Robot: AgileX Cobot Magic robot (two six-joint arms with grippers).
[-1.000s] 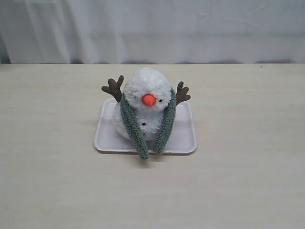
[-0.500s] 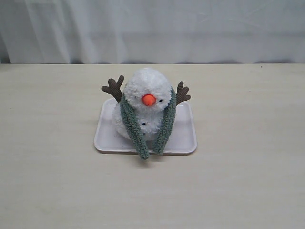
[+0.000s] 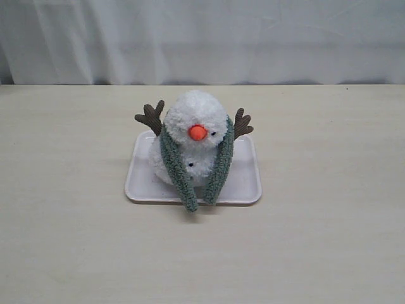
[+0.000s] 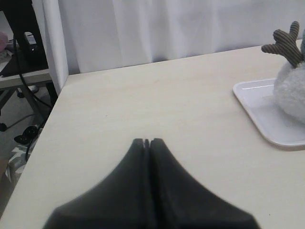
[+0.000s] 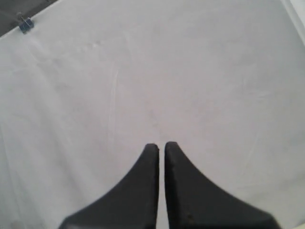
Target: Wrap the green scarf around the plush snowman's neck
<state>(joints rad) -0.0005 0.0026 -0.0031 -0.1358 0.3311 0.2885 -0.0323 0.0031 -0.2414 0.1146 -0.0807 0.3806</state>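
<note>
The plush snowman (image 3: 196, 120) sits upright on a white tray (image 3: 243, 187) at mid-table, its orange nose facing the camera. The green scarf (image 3: 174, 168) lies over its neck from behind. Both ends hang down the front, uncrossed, to the tray's near rim, and the neck crease shows between them. Neither gripper shows in the exterior view. My left gripper (image 4: 147, 141) is shut and empty over bare table, well away from the snowman (image 4: 290, 90) and the tray (image 4: 257, 102). My right gripper (image 5: 161, 145) is shut with a hairline gap, holding nothing, and faces white cloth.
A white curtain (image 3: 202, 38) hangs behind the table's far edge. The left wrist view shows the table's side edge (image 4: 45, 129), with a stand and cables on the floor beyond it. A small clip (image 5: 26, 22) holds the cloth.
</note>
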